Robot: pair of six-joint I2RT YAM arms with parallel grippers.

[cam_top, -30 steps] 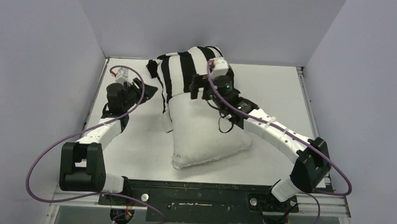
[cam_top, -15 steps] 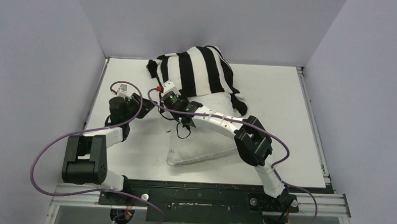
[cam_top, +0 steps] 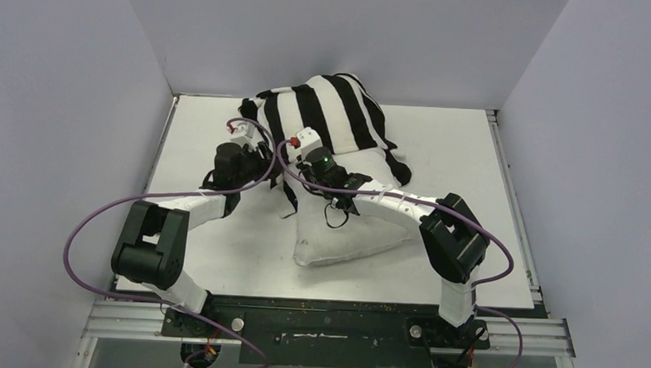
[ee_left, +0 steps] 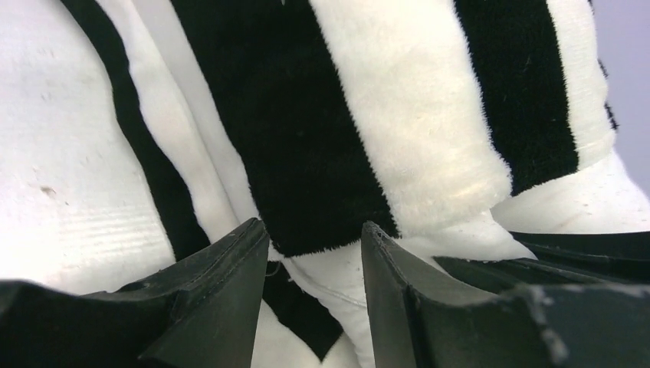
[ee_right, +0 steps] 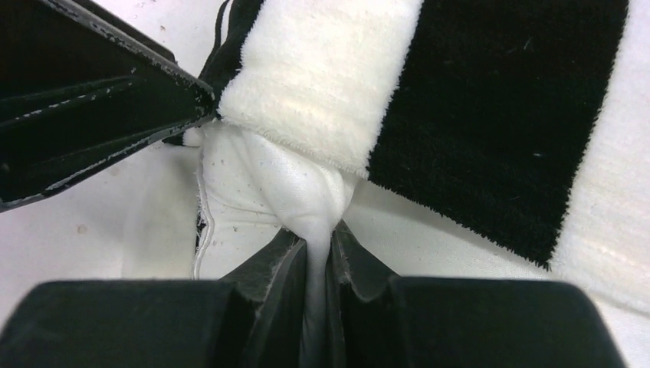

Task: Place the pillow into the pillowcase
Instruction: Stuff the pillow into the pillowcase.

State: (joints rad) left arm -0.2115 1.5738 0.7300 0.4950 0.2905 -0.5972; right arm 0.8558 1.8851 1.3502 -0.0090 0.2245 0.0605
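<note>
White table (cam_top: 472,157), overhead view: my two bases sit at its near edge, and both arms reach forward and meet left of centre.

Closest to me lies the pillow (cam_top: 345,235). Its bare off-white end rests flat on the table and points toward the near edge. My right forearm crosses above that bare part.

Next out, at the pillow's left side, my right gripper (ee_right: 316,230) is clenched. The wrist view shows both fingers pressed together on a pinch of smooth white pillow cloth, which bunches up into a fold just beyond the tips. A stitched seam runs down the left of that fold.

Just beside it is my left gripper (ee_left: 310,230), whose fingertips touch the hem of the pillowcase (ee_left: 322,115) where a white stripe ends. In my left wrist view the two fingers stand apart. A black stripe's edge and some white pillow cloth fill the space between them. I cannot tell whether they are pressing on that cloth or only flanking it.

Farthest out, the pillowcase covers the far end of the pillow in a plump mound, with broad black and white stripes running front to back. It reaches close to the back edge of the table. One loose striped flap hangs down at the right side of the pillow.
</note>
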